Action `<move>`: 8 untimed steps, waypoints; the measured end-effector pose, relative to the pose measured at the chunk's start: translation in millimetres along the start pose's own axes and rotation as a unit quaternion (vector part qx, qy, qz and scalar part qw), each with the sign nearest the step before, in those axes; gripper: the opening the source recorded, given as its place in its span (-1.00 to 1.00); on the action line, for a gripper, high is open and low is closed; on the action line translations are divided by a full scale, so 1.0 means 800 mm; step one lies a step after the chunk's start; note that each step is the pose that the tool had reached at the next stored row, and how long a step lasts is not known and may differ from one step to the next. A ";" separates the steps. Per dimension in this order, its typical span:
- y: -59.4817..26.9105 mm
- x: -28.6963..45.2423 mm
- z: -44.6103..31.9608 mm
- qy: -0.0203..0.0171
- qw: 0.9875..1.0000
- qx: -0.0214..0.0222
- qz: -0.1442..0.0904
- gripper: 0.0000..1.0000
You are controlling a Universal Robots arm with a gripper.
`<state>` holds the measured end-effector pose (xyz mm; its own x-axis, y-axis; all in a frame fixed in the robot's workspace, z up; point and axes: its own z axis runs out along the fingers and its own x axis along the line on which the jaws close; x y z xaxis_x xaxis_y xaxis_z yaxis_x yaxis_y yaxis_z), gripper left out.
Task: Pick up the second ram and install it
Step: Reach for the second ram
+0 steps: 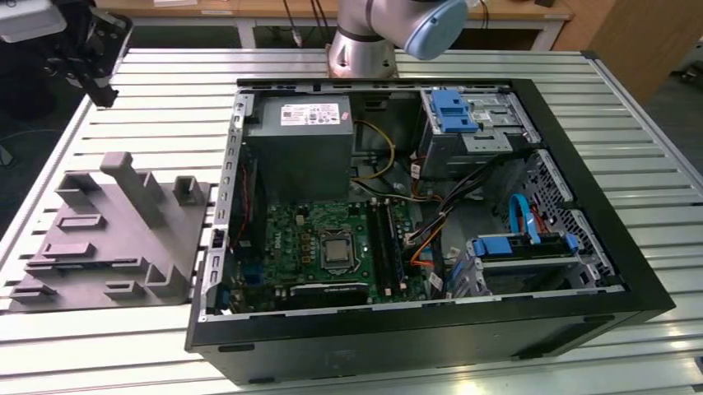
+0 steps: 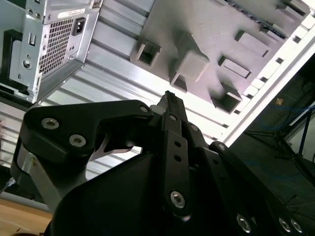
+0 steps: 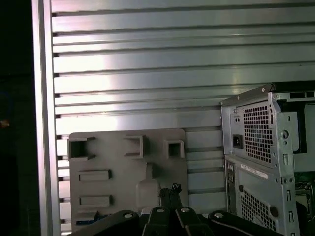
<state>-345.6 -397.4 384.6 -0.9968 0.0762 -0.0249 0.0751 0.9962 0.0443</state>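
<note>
The black claw gripper (image 2: 170, 100), clenched and seemingly empty, points at the grey plastic holder tray (image 3: 113, 157); I cannot locate the thin, light, fragile second ram, best gripped by its long edges.

The arm (image 1: 379, 29) runs out of the exterior view's top edge, just above its base. On the motherboard (image 1: 318, 239), the memory slots (image 1: 387, 234) are too small to tell which hold a stick. In both wrist views the gripper (image 2: 169, 98) (image 3: 170, 190) is cut off by the picture's edge and hides part of the gray fixture tray (image 3: 123, 162). The computer case (image 3: 261, 162) is cropped too.
</note>
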 end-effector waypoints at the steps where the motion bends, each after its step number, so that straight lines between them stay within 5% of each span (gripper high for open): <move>1: 0.000 0.0032 0.0009 0.000 1.000 0.000 0.000 -0.80; 8: -0.004 0.0220 0.0075 0.000 1.000 0.000 0.000 -0.80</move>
<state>-363.3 -398.7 378.0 -0.9968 0.0762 -0.0249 0.0751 0.9962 0.0444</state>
